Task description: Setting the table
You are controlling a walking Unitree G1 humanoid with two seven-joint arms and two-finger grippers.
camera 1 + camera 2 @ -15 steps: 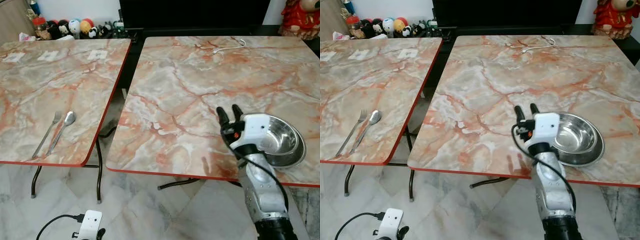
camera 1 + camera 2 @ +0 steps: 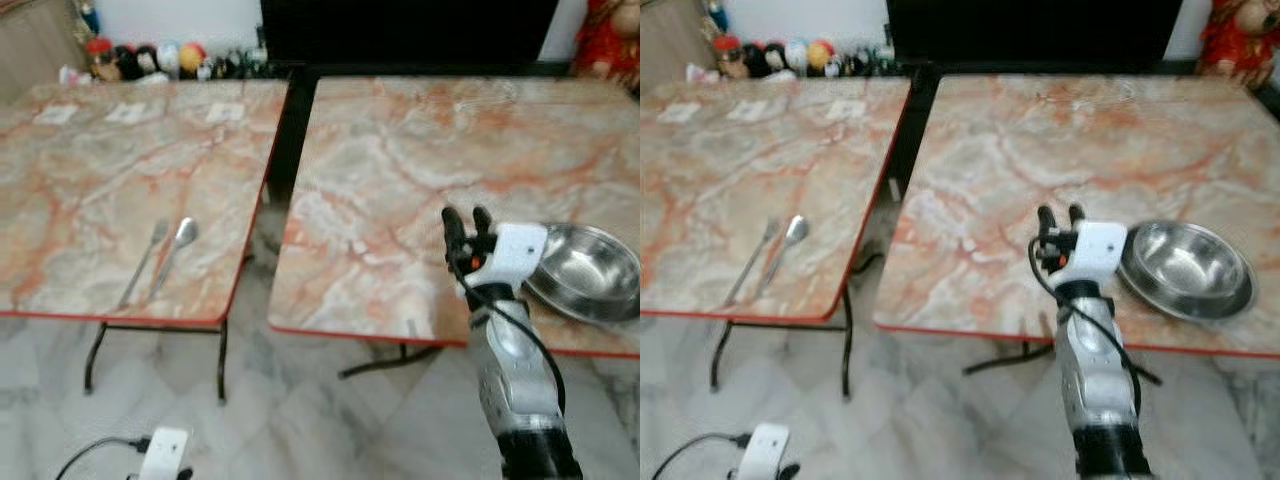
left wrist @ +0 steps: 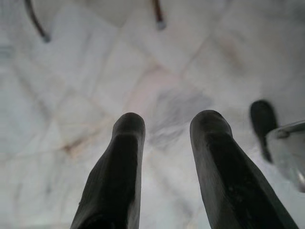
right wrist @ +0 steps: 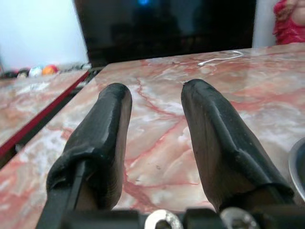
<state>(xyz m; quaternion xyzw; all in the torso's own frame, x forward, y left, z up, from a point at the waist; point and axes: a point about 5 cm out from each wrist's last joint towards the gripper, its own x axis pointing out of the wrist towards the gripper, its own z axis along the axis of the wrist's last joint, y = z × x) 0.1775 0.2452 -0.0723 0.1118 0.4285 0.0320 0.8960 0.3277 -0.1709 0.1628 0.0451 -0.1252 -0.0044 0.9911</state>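
A steel bowl (image 2: 592,272) sits near the front right edge of the right marble table (image 2: 400,170). My right gripper (image 2: 467,217) is raised just left of the bowl, fingers pointing away over the table, open and empty; the right wrist view shows the gap between its fingers (image 4: 100,143). A fork (image 2: 142,264) and a spoon (image 2: 176,246) lie side by side near the front of the left marble table (image 2: 100,190). My left gripper (image 3: 167,125) hangs low over the tiled floor, open with nothing in it.
A dark gap (image 2: 290,130) separates the two tables, with black table legs (image 2: 222,370) below. Small toys (image 2: 150,60) and white cards (image 2: 128,112) are at the left table's back. A white cable (image 4: 220,58) lies far back on the right table. A red figure (image 2: 1232,40) stands at the back right.
The whole picture has shifted and blurred, so the camera has moved. My right gripper stays open beside the bowl; fork, spoon and bowl lie as before.
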